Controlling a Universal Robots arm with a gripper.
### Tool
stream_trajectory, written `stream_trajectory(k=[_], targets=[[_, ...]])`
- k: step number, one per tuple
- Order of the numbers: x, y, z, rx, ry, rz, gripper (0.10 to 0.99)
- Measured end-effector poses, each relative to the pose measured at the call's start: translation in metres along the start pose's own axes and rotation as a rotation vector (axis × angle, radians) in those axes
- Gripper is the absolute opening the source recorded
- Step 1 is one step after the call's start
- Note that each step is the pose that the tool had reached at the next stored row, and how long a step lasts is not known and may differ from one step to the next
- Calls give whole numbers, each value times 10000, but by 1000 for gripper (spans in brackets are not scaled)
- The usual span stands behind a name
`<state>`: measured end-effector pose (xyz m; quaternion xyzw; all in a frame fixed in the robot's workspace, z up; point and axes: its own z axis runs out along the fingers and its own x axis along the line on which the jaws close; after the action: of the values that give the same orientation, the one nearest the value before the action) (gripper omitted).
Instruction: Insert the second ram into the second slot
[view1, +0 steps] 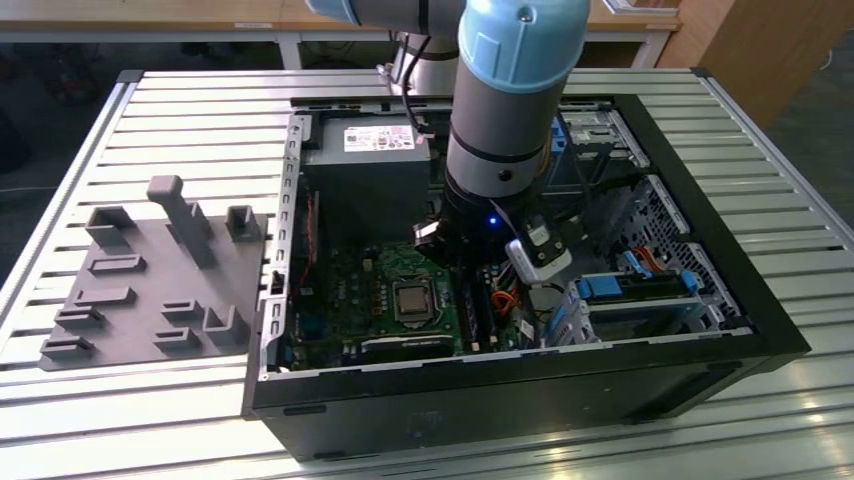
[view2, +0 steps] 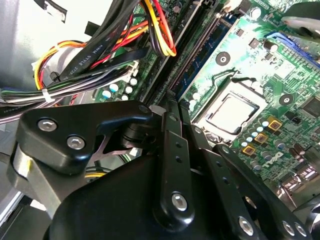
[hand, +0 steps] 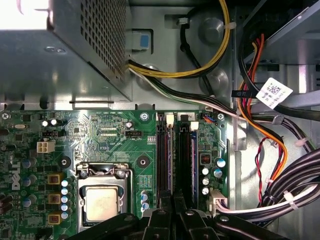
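My arm (view1: 501, 130) reaches down into the open computer case (view1: 747, 330), over the green motherboard (view1: 340, 300). In both wrist views my gripper (view2: 175, 107) (hand: 172, 197) hangs with its two black fingers pressed together, right over the near end of the two long black slots (hand: 186, 155). A dark-blue ram strip (view2: 202, 50) stands in the slot nearer the CPU socket (hand: 101, 202). I cannot tell whether that strip is the second ram. Nothing shows between my fingers.
The grey power supply (view1: 367, 150) lies beyond the far end of the slots. Bundles of black, red, yellow and orange cables (hand: 280, 150) crowd the side away from the socket. The drive bays (view1: 641, 285) stand at the exterior view's right, and a grey fixture plate (view1: 147, 280) lies outside the case at its left.
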<state>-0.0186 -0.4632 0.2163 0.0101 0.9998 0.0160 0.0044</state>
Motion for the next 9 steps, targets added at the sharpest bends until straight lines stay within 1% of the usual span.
stream_trajectory(k=[7, 8, 9], targets=[[0, -1, 0, 1, -1, 0, 141], [0, 0, 0, 0, 0, 0, 208], [0, 0, 1, -1, -1, 0, 208]])
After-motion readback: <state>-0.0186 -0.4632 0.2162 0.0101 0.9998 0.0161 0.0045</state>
